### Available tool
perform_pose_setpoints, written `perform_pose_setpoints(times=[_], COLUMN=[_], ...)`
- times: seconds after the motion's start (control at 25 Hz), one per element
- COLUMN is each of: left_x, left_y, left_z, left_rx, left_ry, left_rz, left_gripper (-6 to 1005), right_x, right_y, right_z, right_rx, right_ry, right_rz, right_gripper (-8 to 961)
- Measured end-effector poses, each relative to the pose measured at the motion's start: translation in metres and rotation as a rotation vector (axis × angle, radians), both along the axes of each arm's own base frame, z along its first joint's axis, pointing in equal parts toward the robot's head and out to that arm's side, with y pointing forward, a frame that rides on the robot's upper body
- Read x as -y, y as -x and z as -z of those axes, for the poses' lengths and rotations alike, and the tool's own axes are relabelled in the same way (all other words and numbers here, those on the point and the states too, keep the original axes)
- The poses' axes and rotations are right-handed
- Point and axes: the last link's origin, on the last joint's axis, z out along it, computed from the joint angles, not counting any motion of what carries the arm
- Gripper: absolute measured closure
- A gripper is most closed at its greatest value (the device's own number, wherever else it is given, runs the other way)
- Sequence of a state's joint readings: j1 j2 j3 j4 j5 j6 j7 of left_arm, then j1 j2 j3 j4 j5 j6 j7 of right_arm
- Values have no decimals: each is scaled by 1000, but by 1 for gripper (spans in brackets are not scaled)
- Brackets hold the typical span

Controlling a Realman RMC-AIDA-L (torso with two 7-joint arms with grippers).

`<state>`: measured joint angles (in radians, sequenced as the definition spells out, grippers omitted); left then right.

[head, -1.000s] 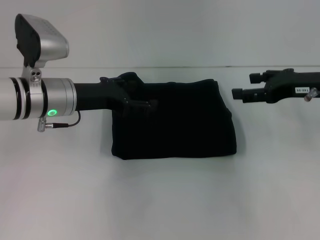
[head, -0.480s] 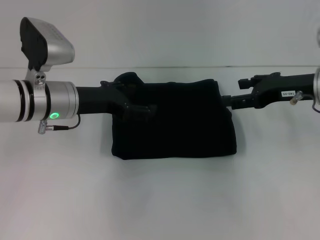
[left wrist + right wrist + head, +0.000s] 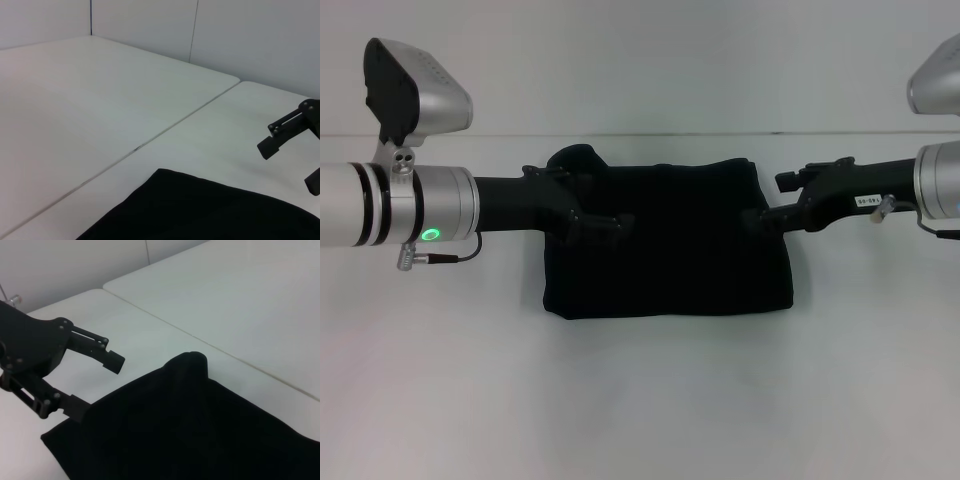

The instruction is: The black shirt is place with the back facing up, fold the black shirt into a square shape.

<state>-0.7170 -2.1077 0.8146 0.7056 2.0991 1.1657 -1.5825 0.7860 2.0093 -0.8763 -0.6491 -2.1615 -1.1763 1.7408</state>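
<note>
The black shirt (image 3: pixel 670 265) lies folded into a rough rectangle in the middle of the white table. A small lump of cloth sticks up at its far left corner (image 3: pixel 572 158). My left gripper (image 3: pixel 608 222) reaches in from the left over the shirt's left part. In the right wrist view it (image 3: pixel 100 387) is open, with one finger against the shirt's (image 3: pixel 190 430) edge. My right gripper (image 3: pixel 758 215) is at the shirt's right edge. In the left wrist view it (image 3: pixel 290 167) is open, just beyond the shirt (image 3: pixel 200 210).
The white table (image 3: pixel 640 400) spreads all around the shirt. A seam between two tabletops (image 3: pixel 650 134) runs across just behind the shirt. A pale wall stands behind the table.
My right gripper has moved left, from well clear of the shirt to its right edge. My left gripper has stayed over the shirt's left part.
</note>
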Motion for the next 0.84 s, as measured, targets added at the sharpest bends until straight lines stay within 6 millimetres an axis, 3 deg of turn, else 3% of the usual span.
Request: perform_pose_setpoints(times=[0.84], left_x=[-1], left_y=[-1], left_z=[0], left_rx=[4], left_ry=[1], left_rz=[-3], left_gripper=[95], right_x=[-3], right_y=[2], right_z=[0], right_rx=[5], right_ry=[-10], right_rz=[-2], right_gripper=[71])
